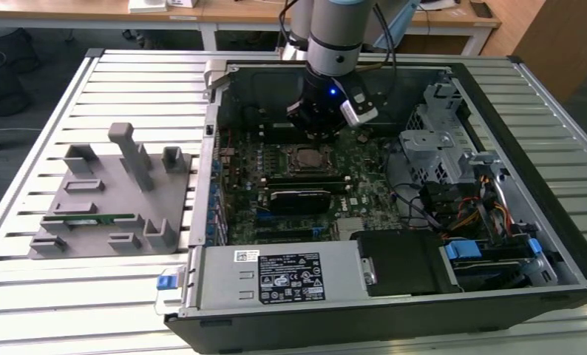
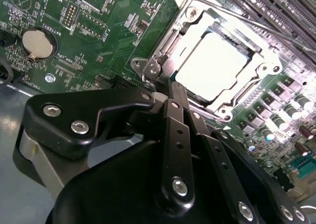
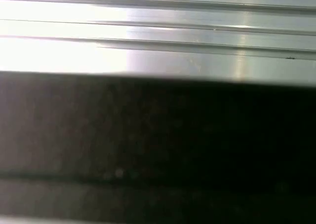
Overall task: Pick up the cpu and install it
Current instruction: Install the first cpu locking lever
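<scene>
The cpu [image 2: 212,61] is a flat square chip with a bright silvery top. It lies inside the metal frame of the socket [image 2: 256,54] on the green motherboard [image 2: 98,31]. In the second wrist view my gripper [image 2: 173,90] is just beside the socket's corner, its black fingers [image 2: 174,120] drawn together with nothing between them. In the exterior view the gripper [image 1: 319,132] hangs inside the open computer case, just above and behind the socket [image 1: 307,157].
A black heatsink block [image 1: 296,198] sits on the board in front of the socket. The case walls [image 1: 219,96], a drive cage [image 1: 441,140] and cables [image 1: 471,214] ring the board. A grey fixture [image 1: 106,200] holding a green memory stick [image 1: 94,219] stands at the exterior view's left.
</scene>
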Robot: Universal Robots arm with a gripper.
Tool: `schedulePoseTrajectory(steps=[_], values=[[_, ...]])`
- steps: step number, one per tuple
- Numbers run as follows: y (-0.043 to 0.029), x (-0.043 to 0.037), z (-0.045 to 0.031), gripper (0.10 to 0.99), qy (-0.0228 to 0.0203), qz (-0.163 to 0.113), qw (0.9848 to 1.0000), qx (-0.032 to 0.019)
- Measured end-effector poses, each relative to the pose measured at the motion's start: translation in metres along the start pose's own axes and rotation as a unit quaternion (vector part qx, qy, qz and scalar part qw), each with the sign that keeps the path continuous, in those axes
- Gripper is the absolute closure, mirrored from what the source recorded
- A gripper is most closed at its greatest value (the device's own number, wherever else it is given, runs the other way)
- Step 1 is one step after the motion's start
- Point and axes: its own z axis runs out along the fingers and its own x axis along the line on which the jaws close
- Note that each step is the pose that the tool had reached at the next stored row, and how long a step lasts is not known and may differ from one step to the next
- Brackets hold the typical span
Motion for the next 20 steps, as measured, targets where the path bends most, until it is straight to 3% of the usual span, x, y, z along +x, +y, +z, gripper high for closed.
schedulePoseTrajectory(steps=[4,8,10,17,20], values=[[0.0007,-0.0003,0.0002,0.98,0.0002,0.0,0.9999,-0.0116],[0.0013,-0.0008,0.0007,0.98,0.0,-0.001,0.9996,-0.0287],[0.0011,-0.0007,0.0004,0.98,0.0002,-0.001,0.9994,-0.0347],[0.0012,-0.0005,-0.008,0.98,0.0011,-0.001,0.9993,-0.0365],[0.0012,-0.0005,-0.0083,0.98,0.0011,-0.001,0.9993,-0.0363]])
